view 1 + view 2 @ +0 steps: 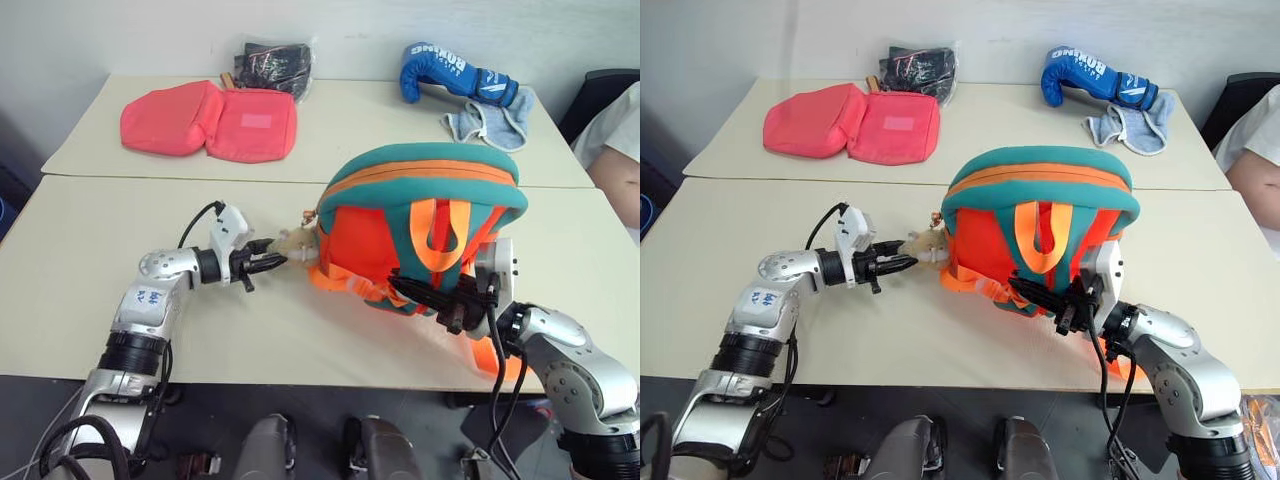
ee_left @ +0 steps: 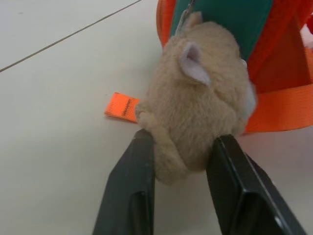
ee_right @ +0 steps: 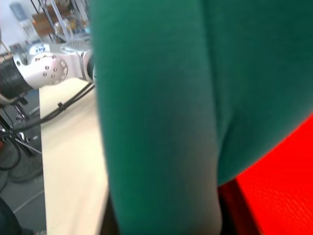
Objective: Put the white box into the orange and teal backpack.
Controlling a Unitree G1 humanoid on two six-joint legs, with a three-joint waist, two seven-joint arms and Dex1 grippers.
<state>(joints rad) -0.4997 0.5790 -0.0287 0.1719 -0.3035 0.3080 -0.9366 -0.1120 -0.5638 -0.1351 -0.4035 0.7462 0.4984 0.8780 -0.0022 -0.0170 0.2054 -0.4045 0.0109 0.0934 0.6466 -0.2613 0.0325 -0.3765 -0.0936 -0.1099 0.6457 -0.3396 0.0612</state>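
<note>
The orange and teal backpack (image 1: 430, 175) stands on the near table, its orange straps facing me. A tan plush hamster (image 2: 200, 107) hangs off its left side. My left gripper (image 1: 278, 263) reaches in level from the left. It is open, with the jaws apart on either side of the toy's lower end, brushing it. My right gripper (image 1: 1025, 290) is pressed against the backpack's lower front among the orange straps, and teal fabric covers it in the right wrist view. The white box is out of view.
On the far table lie a flat pinkish-red pouch (image 1: 210, 122), a black bag (image 1: 275, 65), a blue boxing glove (image 1: 455, 78) and a grey cloth (image 1: 490, 120). A person's arm (image 1: 620, 165) shows at the right edge. A loose orange strap end (image 2: 121, 106) lies beside the toy.
</note>
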